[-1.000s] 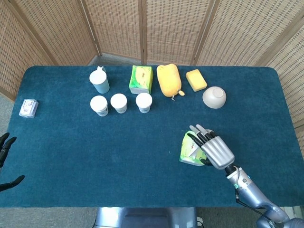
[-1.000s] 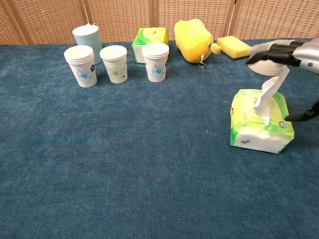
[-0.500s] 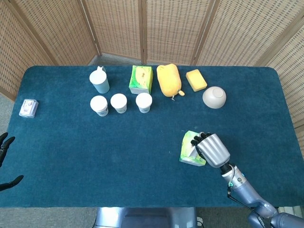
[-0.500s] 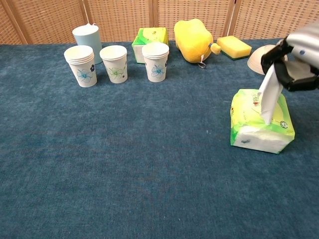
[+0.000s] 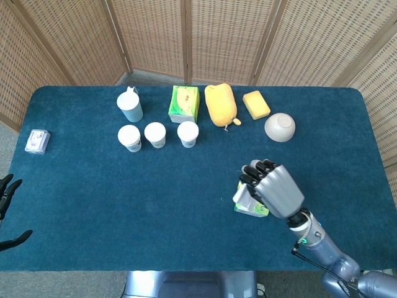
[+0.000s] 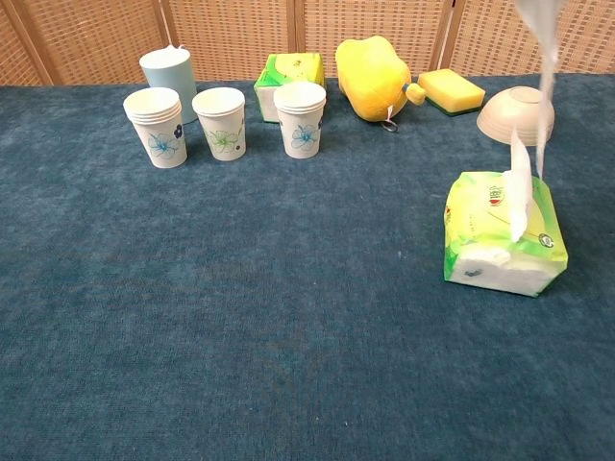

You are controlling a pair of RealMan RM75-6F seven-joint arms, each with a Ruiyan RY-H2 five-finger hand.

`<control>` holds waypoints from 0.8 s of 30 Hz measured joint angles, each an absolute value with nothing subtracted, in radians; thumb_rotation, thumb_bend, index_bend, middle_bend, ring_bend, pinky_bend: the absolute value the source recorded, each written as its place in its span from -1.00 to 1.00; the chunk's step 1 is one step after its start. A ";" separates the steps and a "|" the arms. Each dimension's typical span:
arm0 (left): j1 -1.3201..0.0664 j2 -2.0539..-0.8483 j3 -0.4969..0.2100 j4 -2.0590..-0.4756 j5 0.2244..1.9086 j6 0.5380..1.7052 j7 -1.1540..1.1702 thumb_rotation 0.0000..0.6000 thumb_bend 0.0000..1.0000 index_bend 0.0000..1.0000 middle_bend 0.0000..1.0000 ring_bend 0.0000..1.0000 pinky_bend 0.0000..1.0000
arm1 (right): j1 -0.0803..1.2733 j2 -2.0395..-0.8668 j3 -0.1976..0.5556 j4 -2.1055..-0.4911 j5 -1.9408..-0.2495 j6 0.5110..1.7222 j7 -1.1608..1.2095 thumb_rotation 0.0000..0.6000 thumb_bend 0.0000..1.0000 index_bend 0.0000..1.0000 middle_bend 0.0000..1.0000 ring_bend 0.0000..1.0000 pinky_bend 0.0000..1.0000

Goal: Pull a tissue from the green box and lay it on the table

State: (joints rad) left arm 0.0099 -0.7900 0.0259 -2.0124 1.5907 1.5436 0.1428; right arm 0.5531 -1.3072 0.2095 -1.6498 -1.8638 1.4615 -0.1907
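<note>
The green tissue pack (image 6: 500, 235) lies on the blue table (image 5: 124, 198) at the right; in the head view the tissue pack (image 5: 252, 205) is mostly covered by my right hand (image 5: 273, 191). That hand is raised above it with fingers curled and holds a white tissue (image 6: 545, 86). The tissue hangs down from the top edge of the chest view, its lower end just above the pack; the hand itself is out of that view. A second tissue (image 6: 520, 187) stands up from the pack's slot. Only the dark fingers of my left hand (image 5: 7, 192) show, spread and holding nothing, at the left edge.
Along the back stand a pale blue container (image 5: 130, 105), a second green box (image 5: 184, 103), a yellow soft object (image 5: 221, 104), a yellow sponge (image 5: 256, 104) and a white bowl (image 5: 280, 126). Three paper cups (image 6: 222, 122) form a row. A small packet (image 5: 37, 141) lies far left.
My right hand closed its fingers on the tissue and rose, leaving the chest view. The tissue came up out of the pack, and a second one now stands in the slot.
</note>
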 measured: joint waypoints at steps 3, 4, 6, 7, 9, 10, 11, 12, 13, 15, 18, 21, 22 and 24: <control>0.010 -0.791 0.025 -2.013 1.586 1.545 0.144 1.00 -1.00 -1.00 -1.00 -1.00 -1.00 | 0.604 -1.326 0.229 -1.669 -1.863 1.409 -0.197 1.00 0.72 0.49 0.37 0.14 0.62; 0.011 -0.791 0.024 -2.012 1.584 1.545 0.145 1.00 -1.00 -1.00 -1.00 -1.00 -1.00 | 0.625 -1.342 0.236 -1.674 -1.860 1.386 -0.198 1.00 0.72 0.48 0.37 0.13 0.61; 0.010 -0.790 0.024 -2.012 1.582 1.545 0.145 1.00 -1.00 -1.00 -1.00 -1.00 -1.00 | 0.657 -1.369 0.244 -1.677 -1.856 1.352 -0.199 1.00 0.72 0.48 0.37 0.13 0.60; 0.010 -0.790 0.023 -2.012 1.581 1.544 0.144 1.00 -1.00 -1.00 -1.00 -1.00 -1.00 | 0.678 -1.390 0.247 -1.676 -1.853 1.329 -0.198 1.00 0.72 0.48 0.37 0.13 0.60; 0.009 -0.789 0.023 -2.012 1.580 1.543 0.141 1.00 -1.00 -1.00 -1.00 -1.00 -1.00 | 0.710 -1.423 0.248 -1.670 -1.849 1.294 -0.196 1.00 0.72 0.48 0.37 0.13 0.60; 0.009 -0.789 0.023 -2.011 1.579 1.542 0.139 1.00 -1.00 -1.00 -1.00 -1.00 -1.00 | 0.730 -1.447 0.248 -1.660 -1.847 1.273 -0.194 1.00 0.72 0.48 0.37 0.13 0.60; 0.009 -0.789 0.023 -2.010 1.579 1.542 0.137 1.00 -1.00 -1.00 -1.00 -1.00 -1.00 | 0.745 -1.465 0.246 -1.649 -1.846 1.258 -0.193 1.00 0.72 0.48 0.37 0.13 0.59; 0.009 -0.788 0.022 -2.010 1.579 1.542 0.136 1.00 -1.00 -1.00 -1.00 -1.00 -1.00 | 0.760 -1.482 0.244 -1.635 -1.846 1.243 -0.192 1.00 0.72 0.48 0.37 0.12 0.59; 0.008 -0.788 0.023 -2.009 1.579 1.541 0.134 1.00 -1.00 -1.00 -1.00 -1.00 -1.00 | 0.775 -1.506 0.240 -1.612 -1.844 1.224 -0.190 1.00 0.72 0.48 0.37 0.12 0.59; 0.008 -0.787 0.023 -2.008 1.581 1.540 0.132 1.00 -1.00 -1.00 -1.00 -1.00 -1.00 | 0.794 -1.543 0.234 -1.574 -1.842 1.201 -0.186 1.00 0.72 0.48 0.37 0.12 0.58; 0.008 -0.786 0.024 -2.008 1.583 1.539 0.127 1.00 -1.00 -1.00 -1.00 -1.00 -1.00 | 0.825 -1.600 0.223 -1.502 -1.838 1.169 -0.181 1.00 0.71 0.41 0.32 0.09 0.56; 0.007 -0.785 0.024 -2.006 1.579 1.539 0.122 1.00 -1.00 -1.00 -1.00 -1.00 -1.00 | 0.853 -1.649 0.213 -1.431 -1.836 1.145 -0.181 1.00 0.15 -0.51 -0.25 -0.33 0.28; 0.007 -0.784 0.023 -2.006 1.578 1.537 0.120 1.00 -1.00 -1.00 -1.00 -1.00 -1.00 | 0.862 -1.666 0.209 -1.403 -1.834 1.134 -0.184 1.00 -0.22 -0.85 -0.57 -0.58 0.09; 0.006 -0.783 0.023 -2.005 1.576 1.535 0.118 1.00 -1.00 -1.00 -1.00 -1.00 -1.00 | 0.873 -1.686 0.203 -1.367 -1.825 1.111 -0.189 1.00 -0.71 -1.00 -0.92 -0.89 -0.20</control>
